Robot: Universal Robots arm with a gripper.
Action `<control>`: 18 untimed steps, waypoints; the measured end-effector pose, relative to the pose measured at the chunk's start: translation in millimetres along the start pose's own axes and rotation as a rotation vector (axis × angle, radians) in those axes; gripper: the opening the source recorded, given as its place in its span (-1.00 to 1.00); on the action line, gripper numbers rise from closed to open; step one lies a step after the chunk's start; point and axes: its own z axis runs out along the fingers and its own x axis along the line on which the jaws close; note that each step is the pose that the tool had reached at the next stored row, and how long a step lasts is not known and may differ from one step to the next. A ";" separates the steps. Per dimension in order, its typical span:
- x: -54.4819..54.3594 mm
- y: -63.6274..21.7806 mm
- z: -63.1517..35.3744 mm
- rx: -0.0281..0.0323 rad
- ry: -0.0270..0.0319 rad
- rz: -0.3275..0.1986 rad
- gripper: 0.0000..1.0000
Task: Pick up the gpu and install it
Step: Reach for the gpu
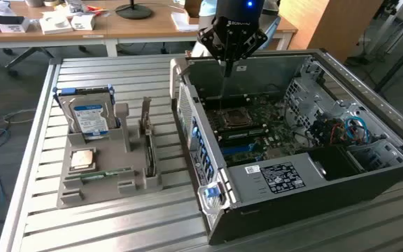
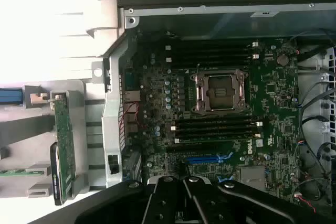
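Note:
The gpu (image 1: 149, 149) stands on its edge in a slot of the grey holder (image 1: 100, 186) on the slatted table, its pale metal bracket at the far end. The wrist view shows the same gpu (image 2: 64, 148) edge-on as a thin green board, outside the case wall. My gripper (image 1: 225, 73) hangs over the far side of the open computer case (image 1: 278, 181), above the motherboard (image 2: 157, 93), well to the exterior view's right of the gpu. The gripper (image 2: 184, 181) has its fingers shut together and holds nothing.
The holder also carries a hard drive with a blue label (image 1: 89, 115), a square processor chip (image 1: 82, 157) and a narrow green memory stick (image 1: 107, 174). Inside the case are the processor socket (image 2: 220, 92), black memory slots and a blue slot (image 2: 207, 158). Desks stand behind the table.

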 end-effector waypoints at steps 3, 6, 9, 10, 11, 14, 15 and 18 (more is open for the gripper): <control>0.0 0.0 0.0 0.0000 0.0002 0.000 -0.79; 0.4 0.0 0.1 -0.0001 0.0001 0.000 -0.79; 1.6 -0.1 0.0 -0.0001 0.0001 0.000 -0.79; 2.1 -0.2 0.0 -0.0001 0.0001 0.000 -0.79; 2.6 -0.2 0.0 0.0000 0.0002 0.000 -0.79; 4.2 -0.3 -0.1 0.0000 0.0002 0.000 -0.79; 4.8 -0.4 -0.1 -0.0001 0.0002 0.000 -0.79; 7.1 -0.5 -0.2 0.0000 0.0002 0.000 -0.79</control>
